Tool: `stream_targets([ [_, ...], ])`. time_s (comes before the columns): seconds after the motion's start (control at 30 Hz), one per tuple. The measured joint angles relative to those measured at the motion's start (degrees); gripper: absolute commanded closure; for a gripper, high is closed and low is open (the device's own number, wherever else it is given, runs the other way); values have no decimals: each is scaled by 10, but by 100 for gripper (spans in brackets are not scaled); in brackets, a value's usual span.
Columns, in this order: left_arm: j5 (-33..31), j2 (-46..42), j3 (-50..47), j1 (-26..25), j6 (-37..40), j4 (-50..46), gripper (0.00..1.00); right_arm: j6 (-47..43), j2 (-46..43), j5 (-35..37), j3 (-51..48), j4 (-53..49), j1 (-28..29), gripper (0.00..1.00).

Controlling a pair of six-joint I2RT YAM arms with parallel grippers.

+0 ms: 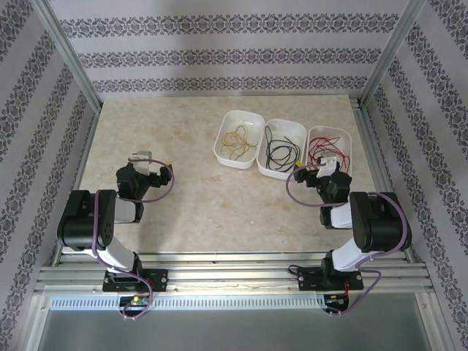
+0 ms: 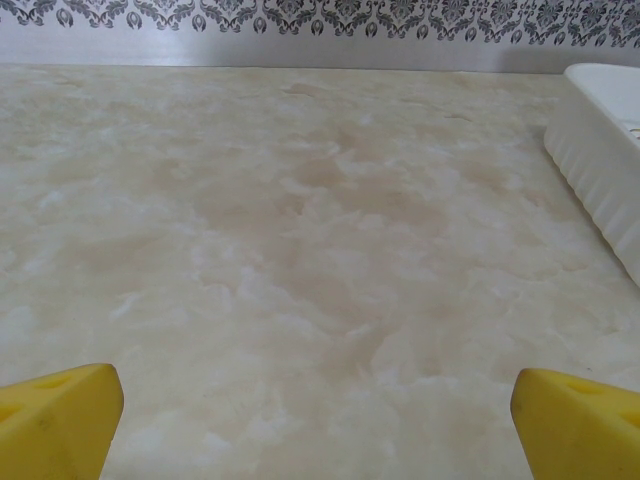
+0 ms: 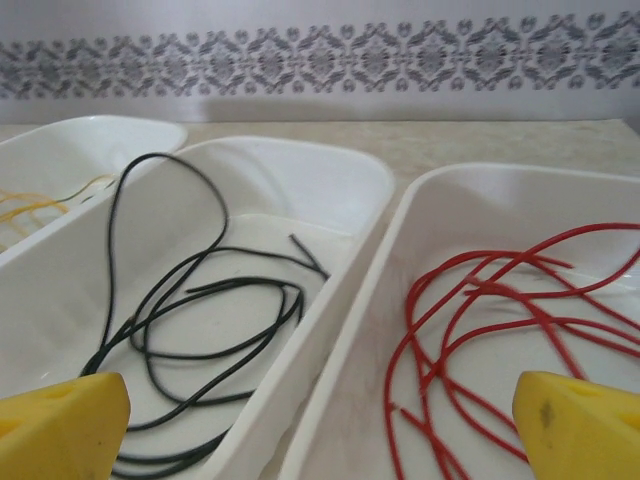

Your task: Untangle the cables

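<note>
The cables lie sorted in three white trays at the back of the table. Yellow cables (image 1: 235, 139) fill the left tray (image 1: 219, 143), black cables (image 1: 280, 151) the middle tray (image 1: 261, 165), red cables (image 1: 324, 148) the right tray (image 1: 350, 143). My right gripper (image 1: 316, 164) hovers open at the near end of the middle and right trays. In the right wrist view, the black cables (image 3: 200, 300) and red cables (image 3: 480, 310) lie in loose loops ahead of that open gripper (image 3: 320, 425). My left gripper (image 1: 150, 161) stands open over bare table, nothing between its fingers.
The left wrist view has marble-patterned tabletop ahead of the left gripper (image 2: 318, 425) and a white tray's side (image 2: 600, 170) at the right. Patterned walls with metal posts enclose the table on three sides.
</note>
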Motion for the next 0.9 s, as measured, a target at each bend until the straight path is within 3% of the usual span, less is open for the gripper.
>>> stream_targets([
  [0.37,0,0,0,0,0,0,1,18,0,88,9,-43,1,2],
  [0.9,0,0,0,0,0,0,1,19,-1,103,10,-50,1,2],
])
